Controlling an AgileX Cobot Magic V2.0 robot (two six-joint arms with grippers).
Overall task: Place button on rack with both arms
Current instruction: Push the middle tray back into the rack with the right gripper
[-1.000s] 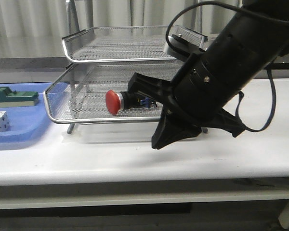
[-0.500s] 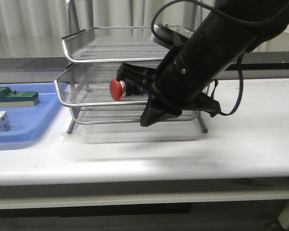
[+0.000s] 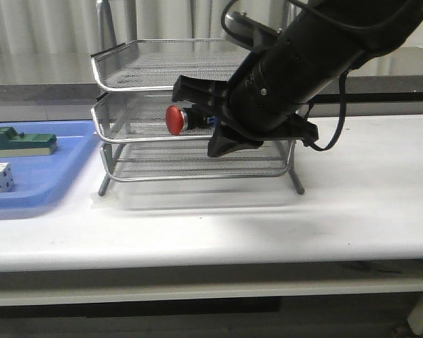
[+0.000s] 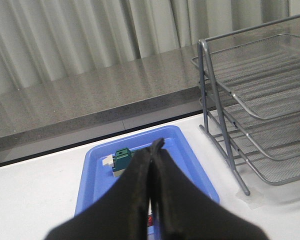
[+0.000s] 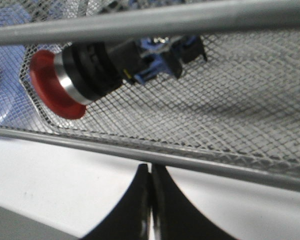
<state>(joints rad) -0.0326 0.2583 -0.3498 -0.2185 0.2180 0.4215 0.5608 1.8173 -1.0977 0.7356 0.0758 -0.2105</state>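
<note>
Right wrist view, nearest first: the right gripper (image 5: 150, 205) has its fingers pressed together on nothing, just outside the rack's (image 3: 137, 93) middle tray. Beyond its rim lies the button (image 5: 97, 72), on its side on the mesh, red cap toward the blue tray (image 3: 35, 186). It looks light and rigid (the glossy cap probably slippery), so the black barrel seems the better hold. Out of this view, the left gripper (image 4: 152, 160) is likewise closed and empty, held high in front of the blue tray.
</note>
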